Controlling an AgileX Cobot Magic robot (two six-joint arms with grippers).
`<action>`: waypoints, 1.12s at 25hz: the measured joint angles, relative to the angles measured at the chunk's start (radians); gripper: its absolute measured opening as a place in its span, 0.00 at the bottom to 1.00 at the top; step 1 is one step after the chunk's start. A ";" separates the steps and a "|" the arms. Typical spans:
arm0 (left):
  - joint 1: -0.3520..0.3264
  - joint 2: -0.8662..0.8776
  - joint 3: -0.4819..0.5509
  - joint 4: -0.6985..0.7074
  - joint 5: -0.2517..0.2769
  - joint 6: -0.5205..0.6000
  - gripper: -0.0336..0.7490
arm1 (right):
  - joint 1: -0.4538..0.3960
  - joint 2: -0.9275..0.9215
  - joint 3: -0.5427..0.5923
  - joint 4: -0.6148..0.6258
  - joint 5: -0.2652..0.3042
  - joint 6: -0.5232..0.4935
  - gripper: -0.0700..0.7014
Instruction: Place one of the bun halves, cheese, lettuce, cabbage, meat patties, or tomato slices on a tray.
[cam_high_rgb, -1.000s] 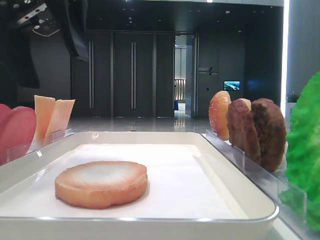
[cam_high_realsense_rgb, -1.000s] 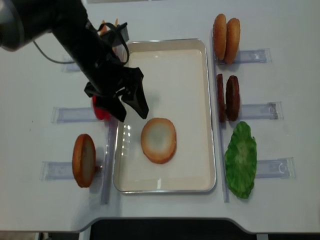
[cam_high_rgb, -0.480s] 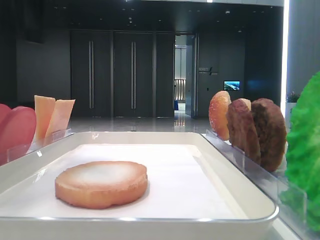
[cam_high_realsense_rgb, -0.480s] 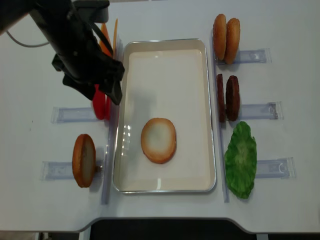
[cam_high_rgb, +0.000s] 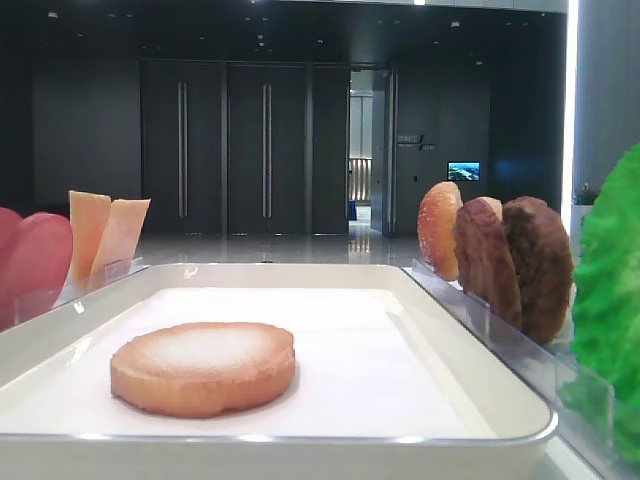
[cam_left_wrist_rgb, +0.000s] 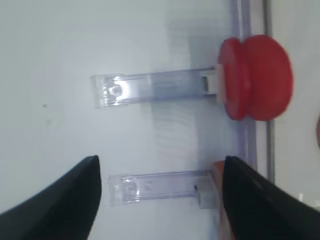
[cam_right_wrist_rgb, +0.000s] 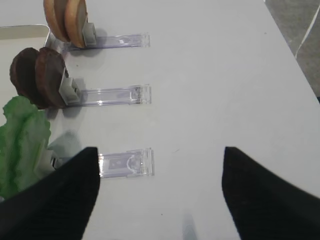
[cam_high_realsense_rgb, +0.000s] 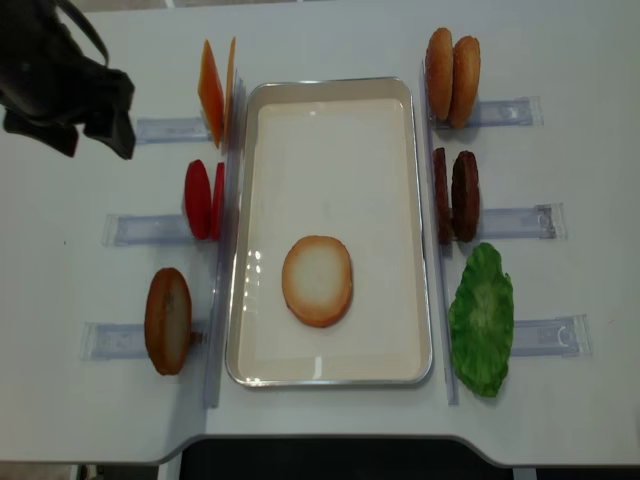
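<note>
**Hovering clear, one bun half on the tray**

Hanging left of the tray (cam_high_realsense_rgb: 330, 88), the left gripper (cam_left_wrist_rgb: 160, 200) is spread wide and empty; the right gripper (cam_right_wrist_rgb: 160, 192), over on the right side, is part open and empty. A bun half (cam_high_realsense_rgb: 317, 280) lies cut face up on the tray floor. White table (cam_high_realsense_rgb: 560, 60); dark lobby behind. The lettuce (cam_high_rgb: 610, 330) is cropped.

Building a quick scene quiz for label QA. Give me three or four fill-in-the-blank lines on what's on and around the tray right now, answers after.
1. The only item lying on the tray is a ____ half, cut face up.
2. The two tomato slices stand on the ____ side of the tray in the overhead view.
3. The lettuce sits nearest the meat ____.
4. The left gripper has its jaws ____, with nothing between them.

Answers: bun; left; patties; open
</note>
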 joint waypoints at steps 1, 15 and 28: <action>0.027 -0.003 0.000 0.003 0.000 0.016 0.78 | 0.000 0.000 0.000 0.000 0.000 0.000 0.73; 0.166 -0.218 0.130 -0.002 0.003 0.045 0.78 | 0.000 0.000 0.000 0.000 0.000 0.000 0.73; 0.166 -0.888 0.505 -0.003 0.024 0.045 0.78 | 0.000 0.000 0.000 0.000 0.000 0.000 0.73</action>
